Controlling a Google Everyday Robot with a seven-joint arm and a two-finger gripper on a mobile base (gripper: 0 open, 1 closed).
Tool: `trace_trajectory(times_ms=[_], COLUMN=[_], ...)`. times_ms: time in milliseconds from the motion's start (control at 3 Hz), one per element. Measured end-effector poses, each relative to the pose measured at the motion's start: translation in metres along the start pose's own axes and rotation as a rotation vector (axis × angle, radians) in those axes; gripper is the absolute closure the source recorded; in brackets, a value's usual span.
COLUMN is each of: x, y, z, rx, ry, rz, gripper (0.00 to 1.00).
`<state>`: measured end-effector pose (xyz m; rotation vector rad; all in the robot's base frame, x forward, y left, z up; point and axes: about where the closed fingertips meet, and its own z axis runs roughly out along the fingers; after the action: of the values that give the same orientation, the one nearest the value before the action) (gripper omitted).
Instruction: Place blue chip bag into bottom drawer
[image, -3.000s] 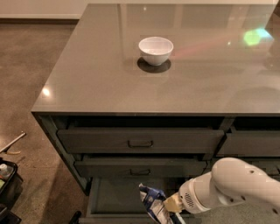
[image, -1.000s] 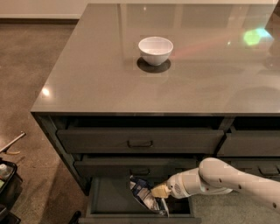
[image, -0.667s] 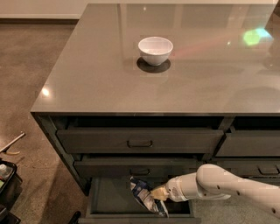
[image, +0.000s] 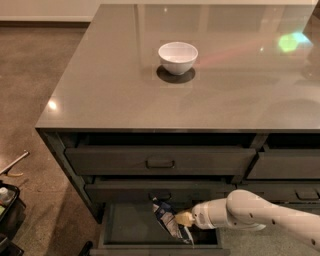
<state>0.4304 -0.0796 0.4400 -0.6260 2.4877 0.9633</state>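
Observation:
The blue chip bag (image: 167, 221) is a crumpled dark blue foil bag with white panels. It stands on edge inside the open bottom drawer (image: 127, 227), near the drawer's right half. My gripper (image: 181, 219) reaches in from the right at the end of the white arm and sits against the bag's right side. The bag's lower end rests near the drawer's front right.
A white bowl (image: 177, 57) stands on the grey counter top (image: 100, 90). Two shallower handled drawers (image: 160, 162) are above the open one. The right column's drawers (image: 285, 167) sit behind my arm. Dark objects lie on the floor at the left (image: 7, 200).
My arm has drawn in lower and further left into the drawer, and the bag has gone with it, deeper into the drawer and more upright.

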Motion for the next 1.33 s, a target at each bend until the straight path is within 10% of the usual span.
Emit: trace_trajectory(times_ms=[1333], x=[0.045], y=[-0.098], z=[0.060], rx=[-0.022], ry=[-0.070], rz=[0.246], gripper=[1.00])
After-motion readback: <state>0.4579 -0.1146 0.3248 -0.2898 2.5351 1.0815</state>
